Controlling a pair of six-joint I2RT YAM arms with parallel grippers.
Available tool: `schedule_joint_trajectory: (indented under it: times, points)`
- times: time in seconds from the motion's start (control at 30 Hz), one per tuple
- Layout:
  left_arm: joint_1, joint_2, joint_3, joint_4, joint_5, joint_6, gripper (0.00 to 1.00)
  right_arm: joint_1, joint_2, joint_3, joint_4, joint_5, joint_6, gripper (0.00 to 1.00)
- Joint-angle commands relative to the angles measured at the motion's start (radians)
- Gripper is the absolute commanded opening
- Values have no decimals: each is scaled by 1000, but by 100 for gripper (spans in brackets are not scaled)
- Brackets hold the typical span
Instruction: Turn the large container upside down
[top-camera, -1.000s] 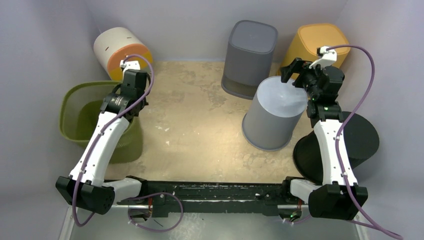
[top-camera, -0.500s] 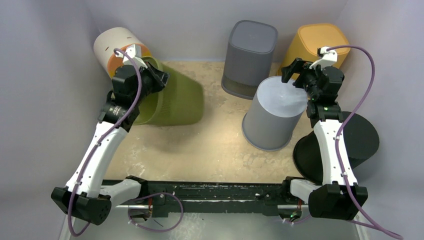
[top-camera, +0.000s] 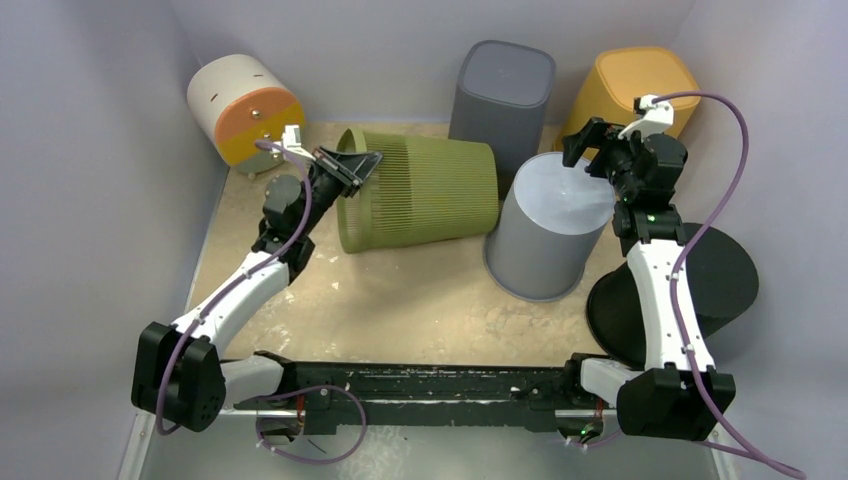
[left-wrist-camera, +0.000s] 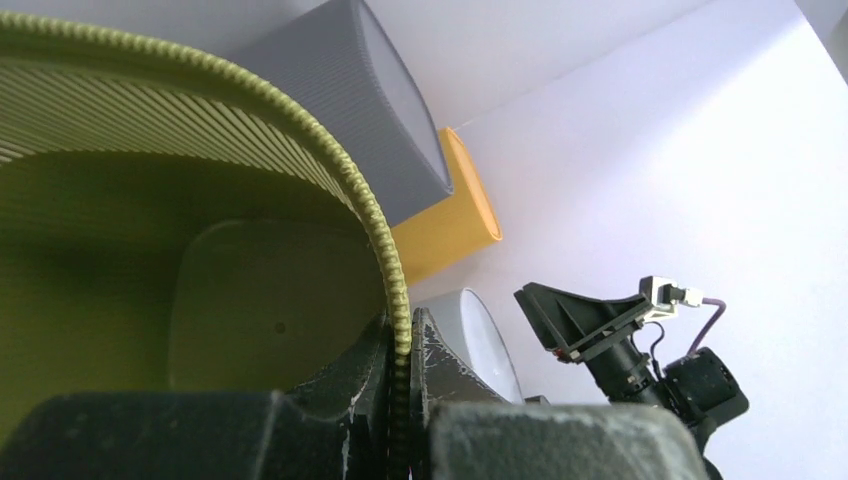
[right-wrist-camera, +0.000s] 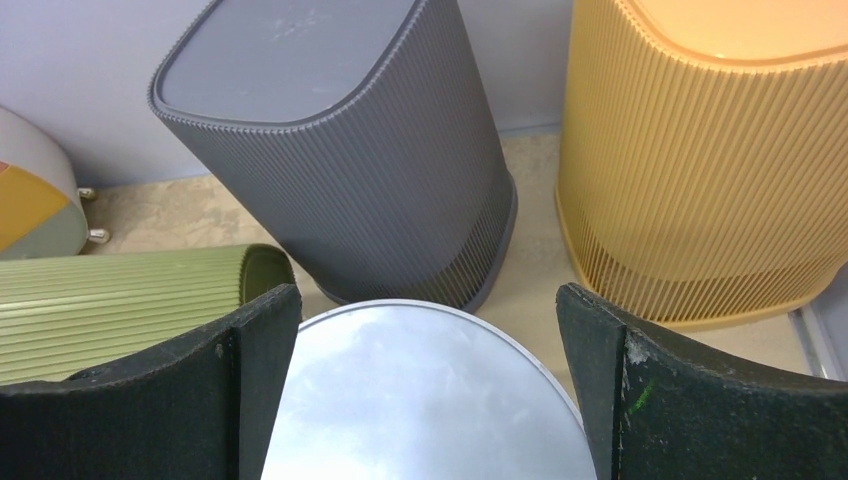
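Currently the left gripper (top-camera: 362, 160), clamped on the rim (left-wrist-camera: 386, 255) of the green ribbed bin (top-camera: 425, 190), holds it sideways; next, let go of it, leaving it on its side.

Back crowded, front open.
I see bare bench (top-camera: 400, 310) by the arm bases; the green bin (top-camera: 425, 195), on its side, lies just beside the pale grey bin (top-camera: 545, 235), blocking the middle.

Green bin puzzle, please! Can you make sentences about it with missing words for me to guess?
The green bin is lying on its ____.
The left claw is shut on the bin's ____.
The round bin under the open right claw is coloured ____.
Missing words: side, rim, grey.
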Motion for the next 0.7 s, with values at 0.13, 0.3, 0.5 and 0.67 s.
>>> schedule_joint_trajectory:
  times: [0.13,0.3,0.5,0.67]
  points:
    - [12,-68,-253,458,-139,-115,0,0,-15,-10,27,47,-10,100]
    - [23,-5,-372,672,-159,-196,0,0,-10,-6,24,54,-13,100]
    - [83,157,-458,1099,-154,-395,0,0,-5,4,18,63,-17,100]
    - [124,201,-462,1192,-136,-454,0,0,4,21,18,79,-34,100]
